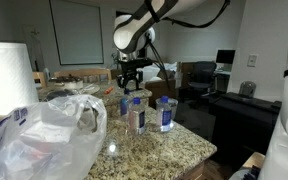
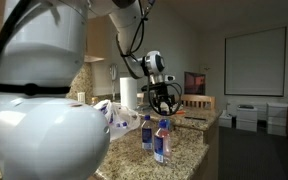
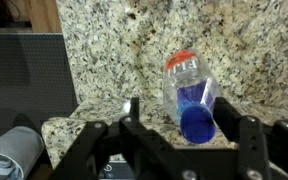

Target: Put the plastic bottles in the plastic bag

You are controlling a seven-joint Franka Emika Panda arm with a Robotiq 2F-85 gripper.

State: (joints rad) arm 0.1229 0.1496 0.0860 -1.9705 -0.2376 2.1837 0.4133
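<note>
Wrist view: hand (image 3: pixel 191 135) has its fingers apart, 1 each side of a clear bottle (image 3: pixel 189 95) with blue cap and red far end on the speckled granite desk (image 3: pixel 104 50), gaps showing both sides, so nothing is clamped yet; I read this as the grasp step. Next move calls for a gentle squeeze on thin, smooth, round plastic, a lift, then a carry to the crinkly translucent white bag (image 1: pixel 44 135) slumped on the desk by the paper towel roll (image 1: pixel 9 75). 3 upright bottles (image 1: pixel 136 112) stand near that bag, unbagged; can't tell whether the targeted one is among them.
</note>
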